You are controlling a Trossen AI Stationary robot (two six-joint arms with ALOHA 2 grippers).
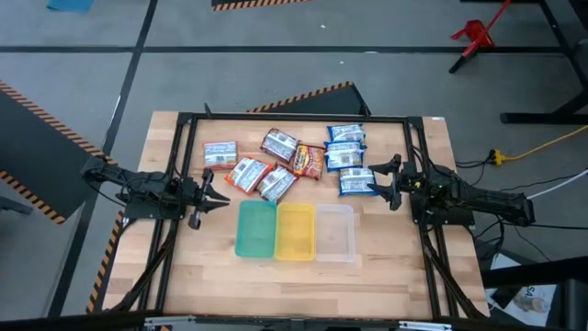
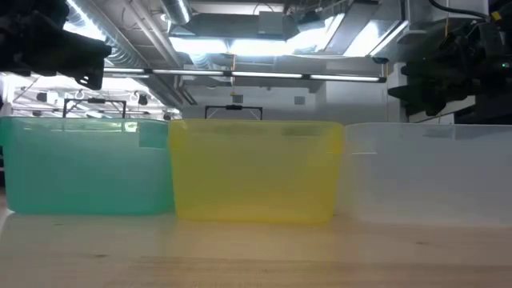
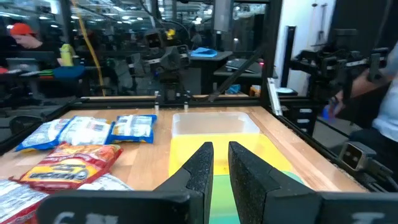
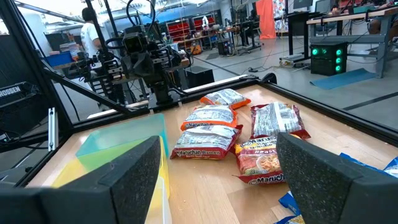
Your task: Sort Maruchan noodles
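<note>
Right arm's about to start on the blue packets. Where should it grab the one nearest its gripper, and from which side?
Take the nearest blue packet from straight above, pinching across its short width near the middle. It lies flat on the table, right beside the open right gripper; a side approach would probably just push it. Other blue packets lie close behind.

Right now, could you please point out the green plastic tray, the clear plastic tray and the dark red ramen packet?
green plastic tray [image 1: 256, 229]: high view, its floor.
clear plastic tray [image 1: 334, 232]: high view, its floor.
dark red ramen packet [image 1: 309, 161]: high view, middle of its wrapper.
</note>
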